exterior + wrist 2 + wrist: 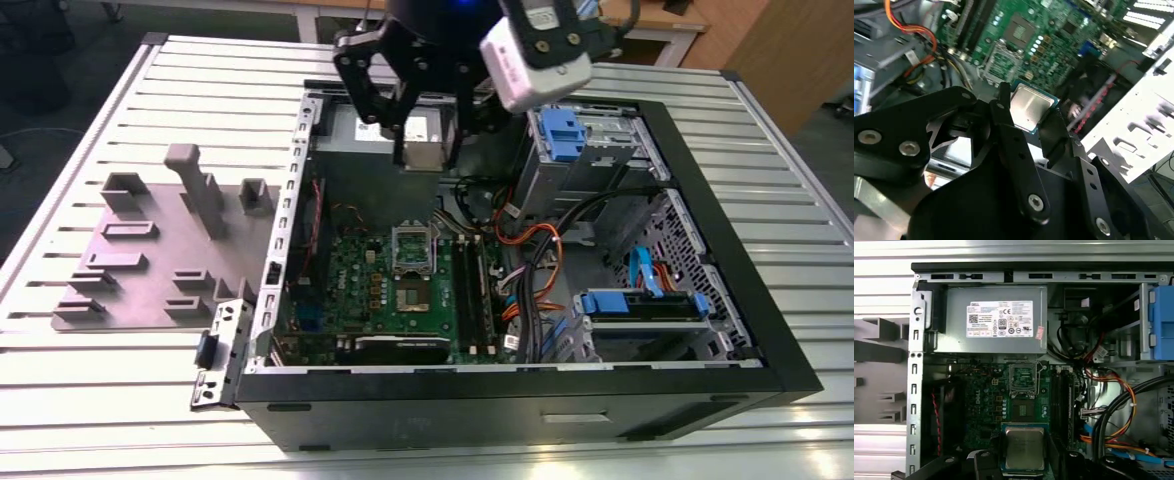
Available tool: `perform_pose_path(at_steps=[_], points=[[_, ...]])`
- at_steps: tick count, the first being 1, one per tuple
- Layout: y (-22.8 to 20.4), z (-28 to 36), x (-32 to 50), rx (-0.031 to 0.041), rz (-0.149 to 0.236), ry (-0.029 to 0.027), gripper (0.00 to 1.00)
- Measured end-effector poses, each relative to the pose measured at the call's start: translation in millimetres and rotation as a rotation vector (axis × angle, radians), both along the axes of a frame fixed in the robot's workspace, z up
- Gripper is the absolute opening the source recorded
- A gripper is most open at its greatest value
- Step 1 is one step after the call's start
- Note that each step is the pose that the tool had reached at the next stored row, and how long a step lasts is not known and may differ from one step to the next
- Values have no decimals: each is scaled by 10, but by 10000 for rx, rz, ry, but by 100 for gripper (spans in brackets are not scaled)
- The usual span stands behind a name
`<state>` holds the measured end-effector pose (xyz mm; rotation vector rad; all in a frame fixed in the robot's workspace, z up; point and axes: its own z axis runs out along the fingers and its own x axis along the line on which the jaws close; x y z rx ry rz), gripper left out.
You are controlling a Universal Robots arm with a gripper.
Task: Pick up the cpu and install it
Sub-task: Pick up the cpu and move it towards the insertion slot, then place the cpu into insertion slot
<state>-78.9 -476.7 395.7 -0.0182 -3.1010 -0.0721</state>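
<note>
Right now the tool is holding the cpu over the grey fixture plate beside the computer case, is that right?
Not quite. The tool holds the cpu over the motherboard inside the open computer case, not over the grey fixture plate beside it. The first wrist view shows this.

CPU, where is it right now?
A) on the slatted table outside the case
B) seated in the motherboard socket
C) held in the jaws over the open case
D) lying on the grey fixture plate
C: the cpu is clamped between the jaws of the gripper, above the motherboard, whose socket looks bare.
</note>
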Motion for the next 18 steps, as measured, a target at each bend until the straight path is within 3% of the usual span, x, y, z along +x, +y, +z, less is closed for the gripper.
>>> perform_pose_path(at_steps=[3,12,18], points=[[0,-6,113,0,-1,1,47],[0,-7,144,0,-1,1,47],[-24,-7,143,0,0,0,47]])
